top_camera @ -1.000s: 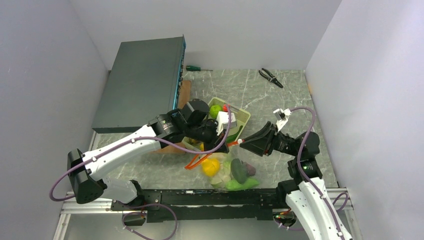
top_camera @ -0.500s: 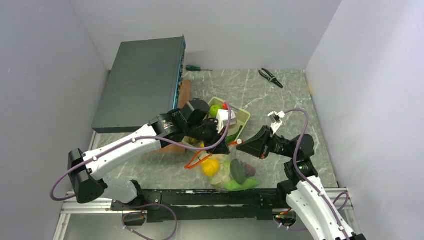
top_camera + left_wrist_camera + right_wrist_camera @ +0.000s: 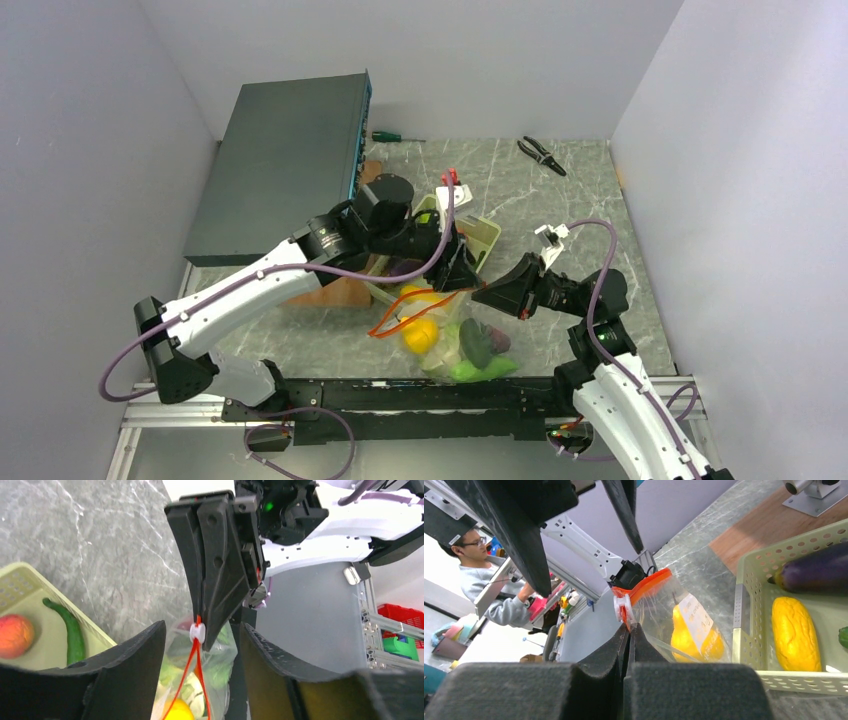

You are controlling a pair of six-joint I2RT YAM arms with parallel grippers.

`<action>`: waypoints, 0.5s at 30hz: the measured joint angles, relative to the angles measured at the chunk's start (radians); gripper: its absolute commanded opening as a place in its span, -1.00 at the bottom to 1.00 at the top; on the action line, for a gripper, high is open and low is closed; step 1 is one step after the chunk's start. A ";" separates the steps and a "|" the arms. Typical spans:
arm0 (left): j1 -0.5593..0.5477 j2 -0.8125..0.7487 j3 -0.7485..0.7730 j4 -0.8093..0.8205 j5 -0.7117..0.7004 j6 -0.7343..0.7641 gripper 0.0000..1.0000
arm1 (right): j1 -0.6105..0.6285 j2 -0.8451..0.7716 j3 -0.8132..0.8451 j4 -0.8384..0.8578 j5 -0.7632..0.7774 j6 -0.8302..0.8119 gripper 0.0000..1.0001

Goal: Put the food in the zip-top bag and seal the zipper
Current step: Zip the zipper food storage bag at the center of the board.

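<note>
black and pressed flat together, your right gripper (image 3: 629, 628) pinches the corner of the small clear crinkly zip-top bag (image 3: 674, 611), just under the white slider tab (image 3: 623, 607) that ends the thin red-orange zipper strip (image 3: 650, 582). a second ago it was part open; now it has the bag. your left gripper (image 3: 202, 645) has done the reverse: clamped a second ago, its jaws now stand apart on either side of the slider tab without touching it, and it has drawn back toward the pale green perforated tray (image 3: 489, 236). so the hold has passed to the right, leaving the left free for the slider.

the orange-yellow round piece (image 3: 421, 334), white cauliflower (image 3: 446, 353), bright green piece (image 3: 482, 368) and dark purple piece (image 3: 501, 341) lie inside the bag on the grey marbled table (image 3: 560, 210). the strip's two strands gape apart, so sealing looks undone.
</note>
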 measured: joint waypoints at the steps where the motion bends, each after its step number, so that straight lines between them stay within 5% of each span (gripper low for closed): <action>1: 0.001 0.010 0.018 0.003 0.003 -0.002 0.12 | 0.000 0.000 0.000 -0.001 0.000 -0.001 -1.00; 7: 0.005 0.070 0.053 0.022 0.033 -0.024 -0.08 | 0.002 -0.011 0.001 -0.011 0.000 -0.015 -1.00; 15: 0.005 0.092 0.051 0.024 0.082 -0.026 0.05 | 0.004 -0.012 0.008 -0.035 0.004 -0.032 -1.00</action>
